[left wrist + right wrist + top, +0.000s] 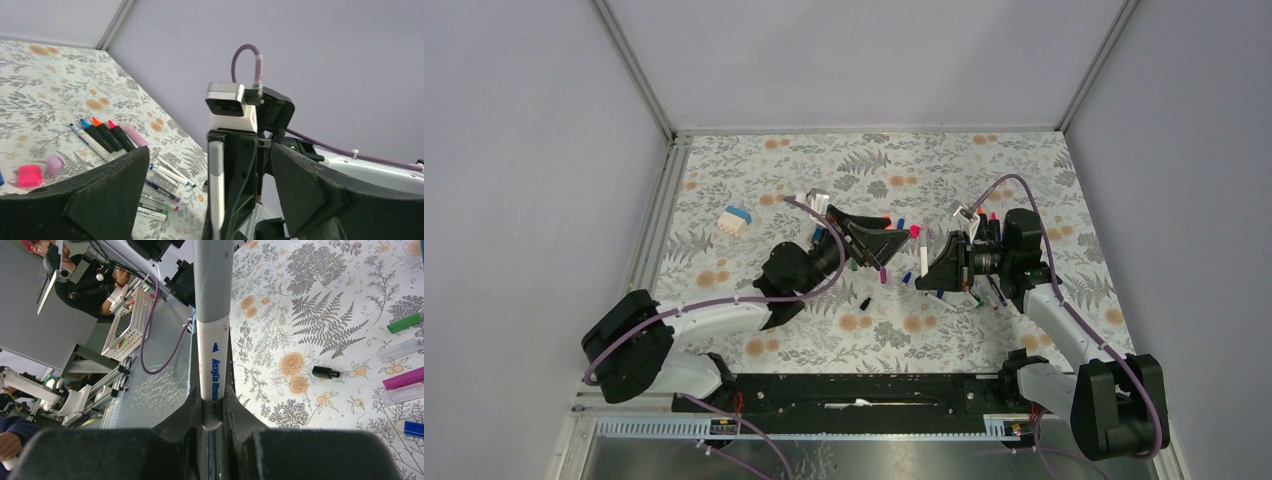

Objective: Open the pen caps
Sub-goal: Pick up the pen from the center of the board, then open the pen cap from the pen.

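Note:
My right gripper is shut on the lower barrel of a white pen, which carries a grey cap at its far end. In the left wrist view the same pen stands upright between the wide-apart fingers of my open left gripper, neither finger touching it. From above, the left gripper and right gripper meet nose to nose at mid-table. Loose pen caps lie on the cloth: green, black, magenta, pink and lilac.
A row of uncapped markers and several thin pens lie on the floral cloth near the grippers. A blue-and-white block sits at the left. Grey walls close the table on three sides.

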You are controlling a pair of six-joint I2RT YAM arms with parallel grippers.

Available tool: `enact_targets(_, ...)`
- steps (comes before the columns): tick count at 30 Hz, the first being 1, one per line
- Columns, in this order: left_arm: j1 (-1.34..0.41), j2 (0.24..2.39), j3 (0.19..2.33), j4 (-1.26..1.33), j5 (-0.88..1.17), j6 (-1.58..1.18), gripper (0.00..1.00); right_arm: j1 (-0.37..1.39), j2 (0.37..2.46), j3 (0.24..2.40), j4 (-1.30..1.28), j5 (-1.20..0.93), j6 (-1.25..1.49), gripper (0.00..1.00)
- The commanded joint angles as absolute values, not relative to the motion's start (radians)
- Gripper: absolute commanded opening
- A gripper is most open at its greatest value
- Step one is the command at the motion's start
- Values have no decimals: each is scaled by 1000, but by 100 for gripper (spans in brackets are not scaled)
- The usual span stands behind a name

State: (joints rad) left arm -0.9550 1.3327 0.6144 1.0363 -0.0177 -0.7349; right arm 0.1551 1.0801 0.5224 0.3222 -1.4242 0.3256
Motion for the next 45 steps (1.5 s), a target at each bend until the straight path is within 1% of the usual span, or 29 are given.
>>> enact_targets(1, -904, 1331, 687, 895, 163, -752, 99, 153, 1071, 549, 298, -1477, 251, 0)
enact_targets(4, -897, 1375, 752, 847, 223, -759, 99, 154, 1071, 547, 301, -1483, 251, 0)
enact_targets(6, -897, 1410, 792, 831, 252, -768, 95, 153, 1072, 545, 301, -1485, 251, 0)
enact_targets(10, -897, 1470, 841, 857, 293, -798, 77, 154, 1076, 542, 302, -1487, 252, 0)
enact_targets(14, -896, 1509, 874, 865, 321, -820, 64, 154, 1079, 543, 302, -1488, 251, 0)
enact_targets(16, -896, 1521, 879, 876, 332, -830, 54, 153, 1081, 542, 302, -1488, 253, 0)
enact_targets(20, -895, 1535, 883, 900, 360, -844, 40, 154, 1082, 544, 301, -1488, 253, 0)
enact_targets(22, -895, 1540, 885, 914, 374, -849, 28, 154, 1085, 542, 302, -1488, 255, 0)
enact_targets(23, -894, 1542, 885, 921, 379, -853, 18, 153, 1087, 543, 302, -1489, 254, 0)
enact_targets(24, -890, 1543, 886, 930, 382, -856, 12, 155, 1088, 543, 302, -1489, 255, 0)
enact_targets(27, -883, 1546, 892, 950, 391, -862, 1, 154, 1093, 539, 302, -1491, 256, 0)
enact_targets(35, -835, 1525, 920, 982, 389, -836, 0, 154, 1104, 533, 310, -1492, 266, 0)
enact_targets(36, -834, 1526, 930, 972, 394, -829, 0, 153, 1099, 534, 318, -1486, 275, 4)
enact_targets(38, -834, 1536, 944, 955, 412, -825, 0, 154, 1089, 540, 338, -1483, 297, 19)
enact_targets(39, -836, 1543, 944, 959, 422, -831, 0, 154, 1084, 546, 344, -1483, 307, 23)
enact_targets(45, -868, 1578, 888, 1026, 435, -873, 0, 108, 1060, 589, 349, -1496, 352, 43)
